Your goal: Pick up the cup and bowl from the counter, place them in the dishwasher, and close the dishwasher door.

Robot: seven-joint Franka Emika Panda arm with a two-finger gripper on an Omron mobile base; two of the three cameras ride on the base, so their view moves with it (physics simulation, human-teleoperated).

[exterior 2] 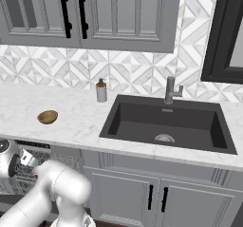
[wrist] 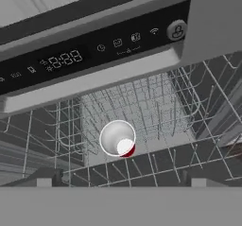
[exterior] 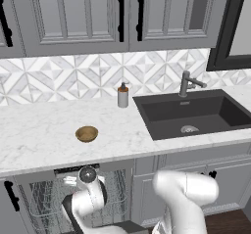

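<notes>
Hand view: arm reaches low into the dishwasher (wrist: 94,55); jaws apart above the cup (wrist: 118,138).

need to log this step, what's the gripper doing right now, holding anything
Gripper: open and holding nothing; the small red tapered cup with the white inside stands free in the grey wire rack of the dishwasher.
</notes>
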